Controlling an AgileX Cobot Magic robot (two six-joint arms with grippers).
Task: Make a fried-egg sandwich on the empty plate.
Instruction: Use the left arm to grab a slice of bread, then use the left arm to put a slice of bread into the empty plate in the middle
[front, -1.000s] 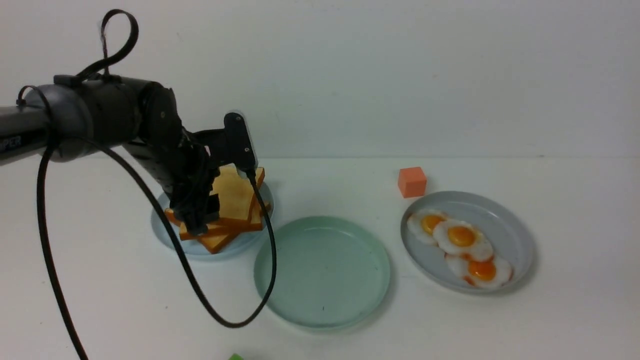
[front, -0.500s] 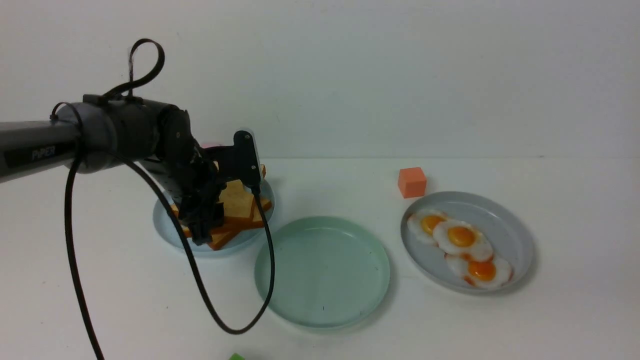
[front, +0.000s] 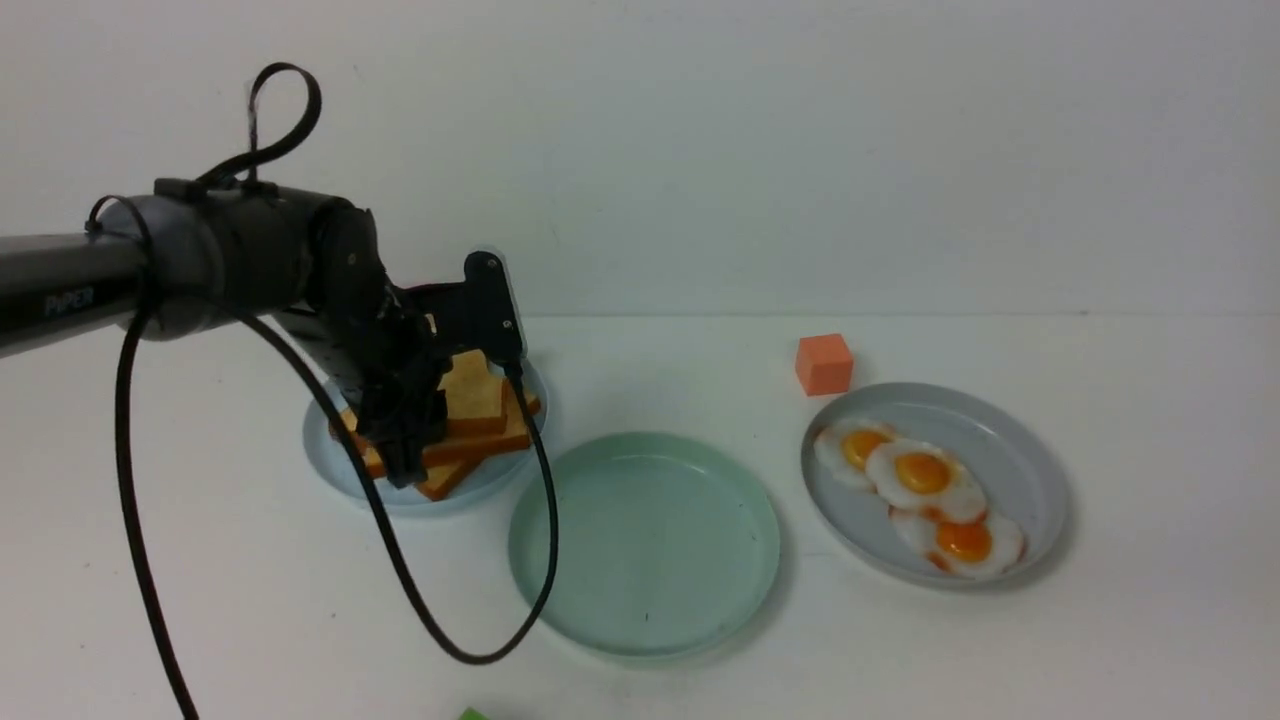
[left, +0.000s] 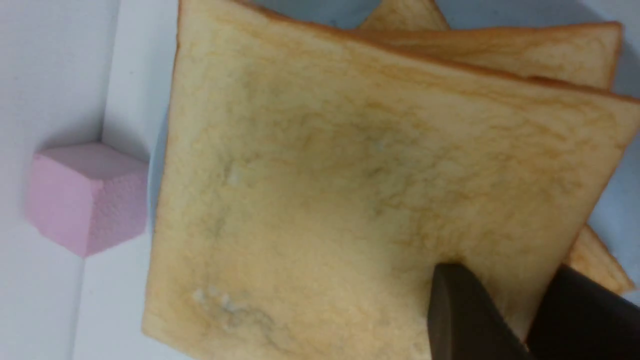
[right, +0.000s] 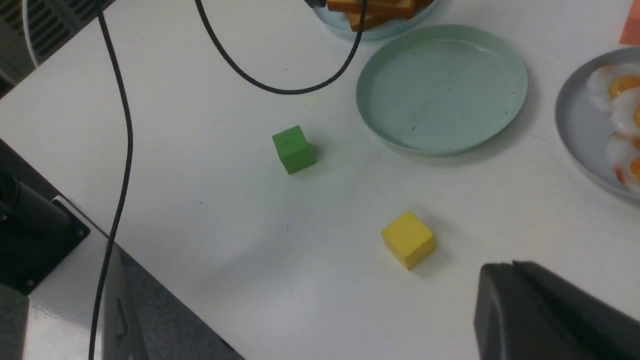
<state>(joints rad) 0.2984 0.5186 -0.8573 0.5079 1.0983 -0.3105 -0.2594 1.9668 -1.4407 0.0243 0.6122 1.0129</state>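
Several golden toast slices lie stacked on the light blue plate at the left. My left gripper is shut on the near edge of the top slice, which sits tilted on the stack; one finger lies over it and the other under its edge. The mint-green plate is bare at the centre and also shows in the right wrist view. Three fried eggs lie on the grey plate at the right. My right gripper is shut and empty above the table's near side.
An orange cube stands behind the grey plate. A pink cube sits just beyond the toast plate. A green cube and a yellow cube lie on the near table. The left arm's black cable hangs over the mint plate's left rim.
My left arm came down and rightward onto the toast stack, then rose slightly. The top slice has shifted with the gripper. The plates and eggs have not moved.
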